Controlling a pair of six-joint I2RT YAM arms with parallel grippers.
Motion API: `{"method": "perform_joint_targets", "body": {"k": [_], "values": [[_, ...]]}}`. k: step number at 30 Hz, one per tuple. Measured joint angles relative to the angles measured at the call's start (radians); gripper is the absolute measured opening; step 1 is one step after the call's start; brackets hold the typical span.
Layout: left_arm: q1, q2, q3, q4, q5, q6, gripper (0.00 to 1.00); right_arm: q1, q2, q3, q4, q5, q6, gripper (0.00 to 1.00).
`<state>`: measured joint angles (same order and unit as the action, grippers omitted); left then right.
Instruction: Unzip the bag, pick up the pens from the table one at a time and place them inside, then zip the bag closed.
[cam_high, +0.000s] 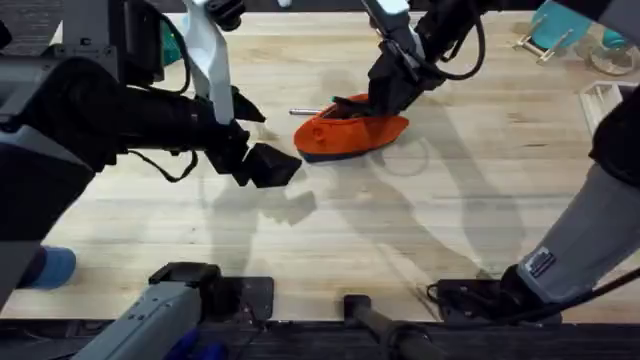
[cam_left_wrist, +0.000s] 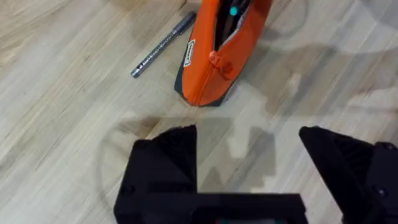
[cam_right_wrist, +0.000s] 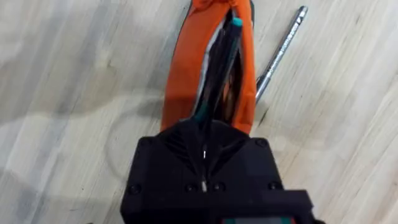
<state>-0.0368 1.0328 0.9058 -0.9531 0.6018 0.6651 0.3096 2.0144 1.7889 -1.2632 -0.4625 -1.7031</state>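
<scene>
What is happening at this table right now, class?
Two robot arms are packing pens into an orange bag on the table. The bag is unzipped. The right end effector is shut on the dark pen, feeding it into the opening. The silver pen lies on the table beside the bag. The left end effector hovers open nearby, holding nothing.

orange bag (cam_left_wrist: 208, 56) with navy base, silver pen (cam_left_wrist: 163, 45), pale grained table (cam_left_wrist: 62, 124)
</scene>
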Motion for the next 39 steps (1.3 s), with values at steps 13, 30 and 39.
{"method": "perform_joint_targets", "body": {"k": [13,30,39], "values": [[0.000,0.000,0.000,0.000,0.000,0.000,0.995,0.001,0.039,0.000,0.017,0.031,0.000,0.033],[0.000,0.000,0.000,0.000,0.000,0.000,0.995,0.008,0.056,0.000,0.050,0.066,0.021,0.078],[0.000,0.000,0.000,0.000,0.000,0.000,0.995,0.010,0.056,0.000,0.051,0.074,0.027,0.265]]}}
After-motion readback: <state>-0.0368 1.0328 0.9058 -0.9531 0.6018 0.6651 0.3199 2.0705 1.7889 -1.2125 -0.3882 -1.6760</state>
